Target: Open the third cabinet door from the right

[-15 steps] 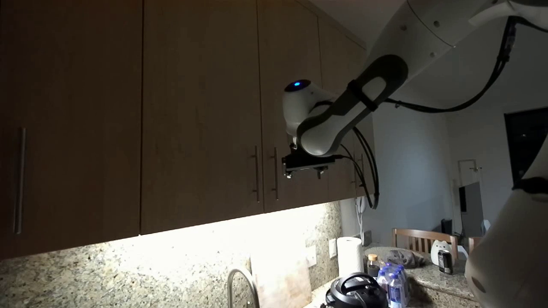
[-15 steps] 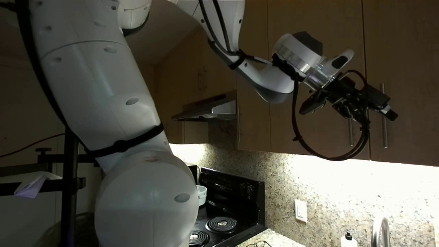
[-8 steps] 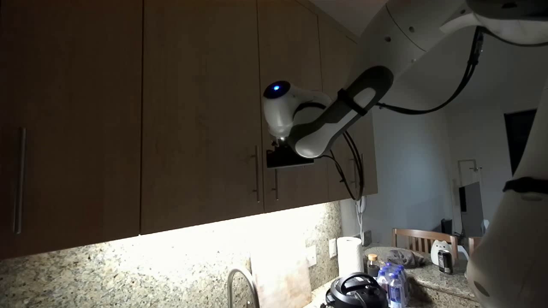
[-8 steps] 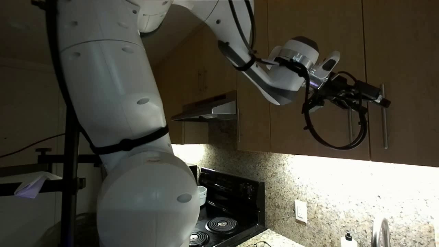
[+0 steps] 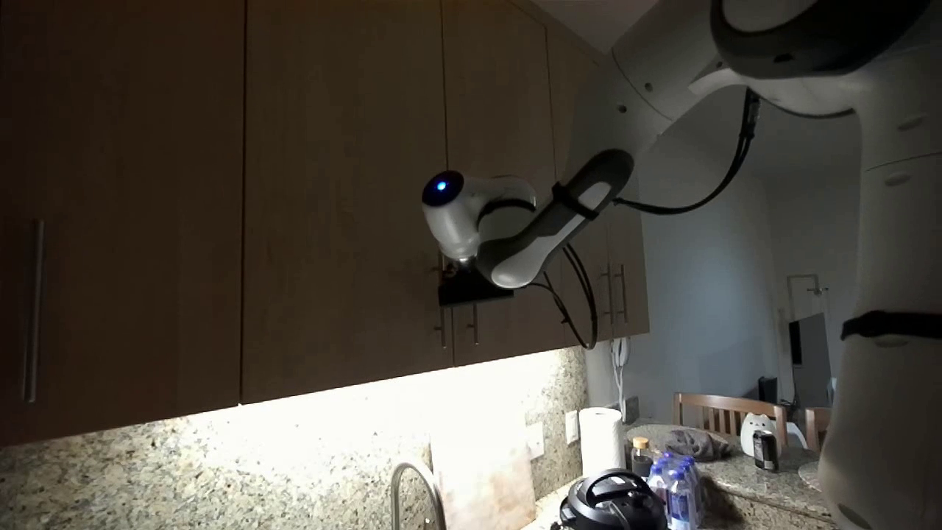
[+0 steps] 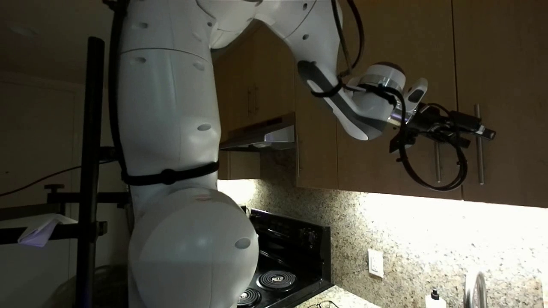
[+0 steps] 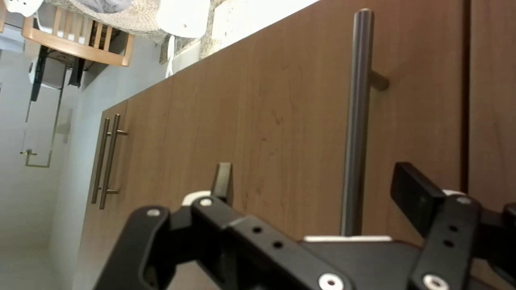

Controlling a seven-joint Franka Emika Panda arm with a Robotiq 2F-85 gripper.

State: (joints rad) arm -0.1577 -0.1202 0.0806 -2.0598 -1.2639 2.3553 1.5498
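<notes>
Pincer (image 7: 316,183) spread and holding nothing, its fingers (image 7: 419,197) well apart, with a slim metal handle (image 7: 360,108) showing between them in the wrist view. I count in from the end of the row: the far pair of handles (image 7: 109,161) marks one and two, so I take the one before me to be the third cabinet door from the right (image 7: 262,141). It is shut, and hangs above the line of the back edge of the countertop (image 6: 346,298), well along from that edge's corner by the stove (image 6: 291,233). In an exterior view the fingertips (image 6: 488,134) cross the handle, but I cannot tell whether they touch it.

I judge the step to be the last of the approach; gripping and pulling are not yet done. The handle looks closer to the finger beside the door seam (image 7: 465,121), so I probably want a slight sidestep along the countertop's back edge, toward the stove corner, to centre it. After that I need to push straight in until the handle lies between the fingers, close on it, and draw outward, away from that back edge, letting my pull curve as the door swings.
</notes>
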